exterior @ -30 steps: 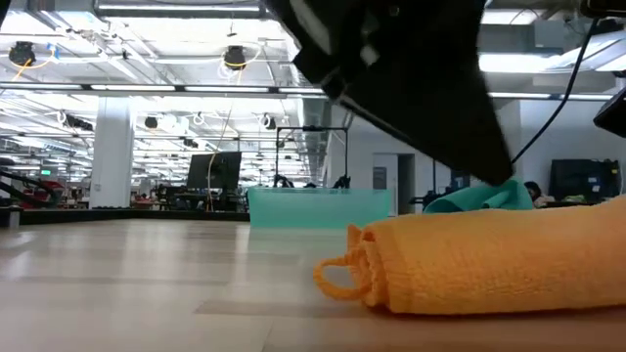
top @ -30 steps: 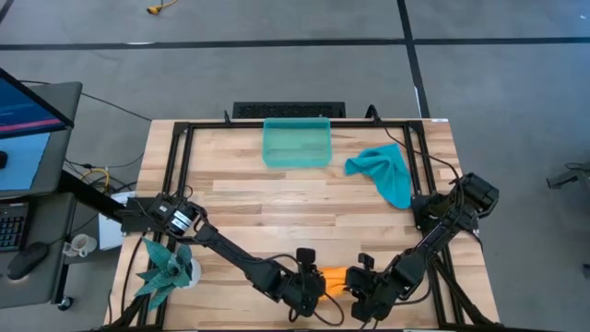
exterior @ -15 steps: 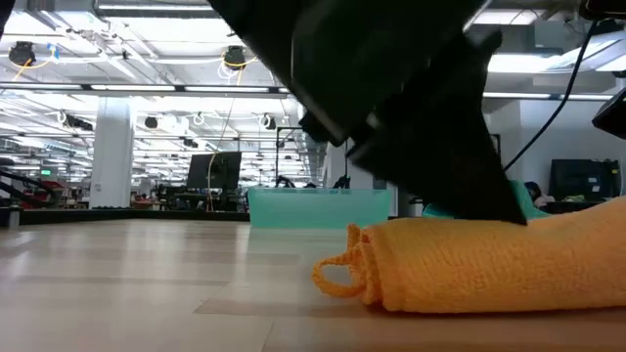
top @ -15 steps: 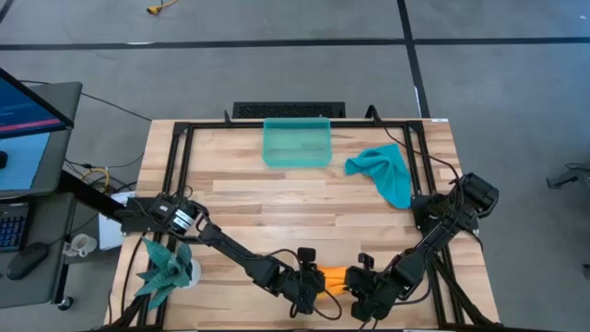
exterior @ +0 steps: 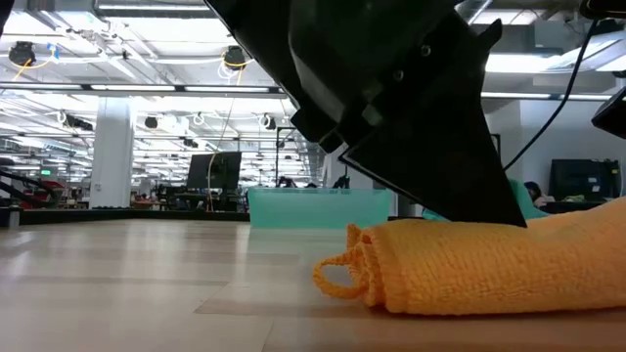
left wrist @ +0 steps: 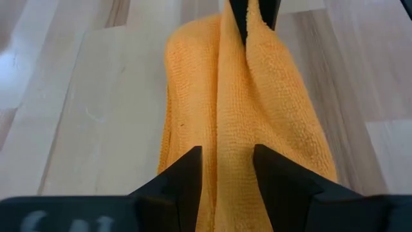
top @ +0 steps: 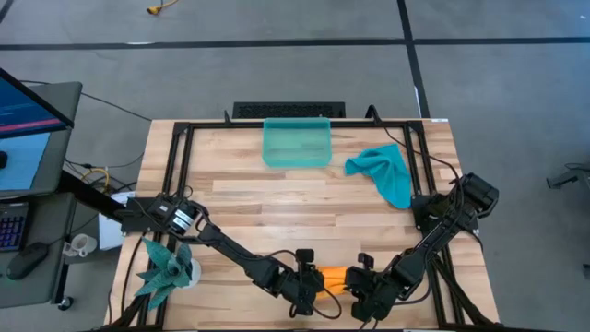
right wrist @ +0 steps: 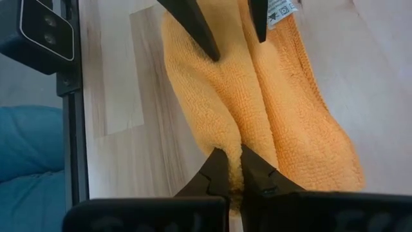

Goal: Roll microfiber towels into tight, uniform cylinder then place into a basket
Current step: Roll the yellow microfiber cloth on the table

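Right now you have both grippers down on the orange towel [top: 334, 276], which lies part-rolled near the front edge of the table [top: 277, 198]. Your left gripper [left wrist: 222, 174] stands with its fingers [left wrist: 183, 177] apart, straddling a raised fold of the cloth at one end; whether it truly pinches that fold, you cannot tell. Your right gripper [right wrist: 233, 173] is at the other end, fingers pressed together on a thin ridge of the same towel.

What could go wrong: the roll looks loose and lumpy, not a tight cylinder. If your two grippers pull apart along the towel, the folds between them may flatten and the roll open. If the right one lets go of its ridge first, the free edge could spring back. The hanging loop [exterior: 337, 277] at the towel's end, seen from table height, could snag a finger as you turn the cloth.

The teal towel [top: 385, 172] sits crumpled well beyond your right gripper, towards the far right of the table, untouched. The basket [top: 297, 143] stands well ahead of both grippers at the far edge, and appears to hold nothing.

Your surface is pale wooden planking inside a black metal frame [top: 175, 148], smooth enough for cloth to slide. Beyond it you have a large, brightly lit hall with ceiling lamps and distant equipment.
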